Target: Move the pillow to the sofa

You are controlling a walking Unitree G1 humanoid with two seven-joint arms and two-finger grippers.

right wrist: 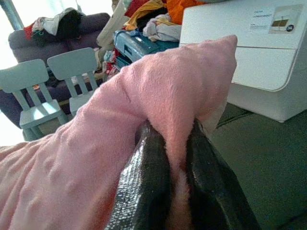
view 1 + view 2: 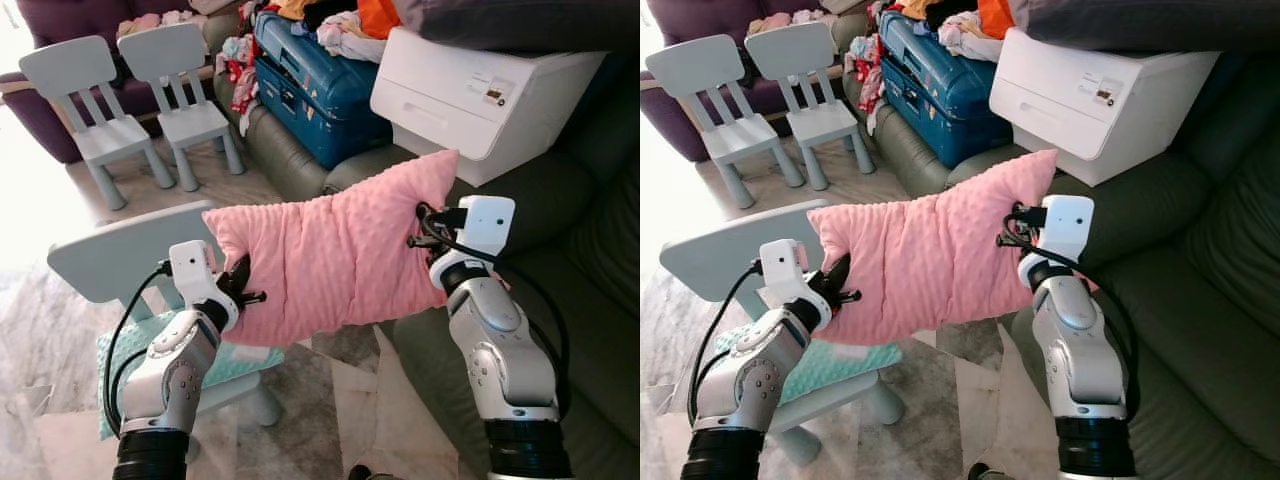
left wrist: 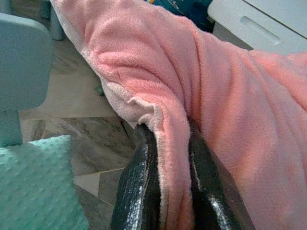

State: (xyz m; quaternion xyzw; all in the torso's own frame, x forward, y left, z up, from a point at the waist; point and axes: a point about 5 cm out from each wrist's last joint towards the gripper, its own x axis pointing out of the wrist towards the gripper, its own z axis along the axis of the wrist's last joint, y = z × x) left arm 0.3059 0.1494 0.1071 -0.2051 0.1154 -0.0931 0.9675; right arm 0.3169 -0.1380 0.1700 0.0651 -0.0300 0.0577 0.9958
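Pink pillow (image 2: 335,250) airborne, left gripper (image 2: 243,285) and right gripper (image 2: 420,228) each pinching an end — placing it on the sofa (image 2: 590,330) remains.

Left of the white storage box, a blue suitcase (image 2: 315,95) and clothes crowd the sofa (image 2: 590,330); nearer than the storage box, the seat cushion lies bare.

Ahead of me the dark green leather sofa (image 2: 590,300) carries a white plastic storage box and a blue hard-shell suitcase (image 2: 320,95) heaped with clothes (image 2: 345,30).
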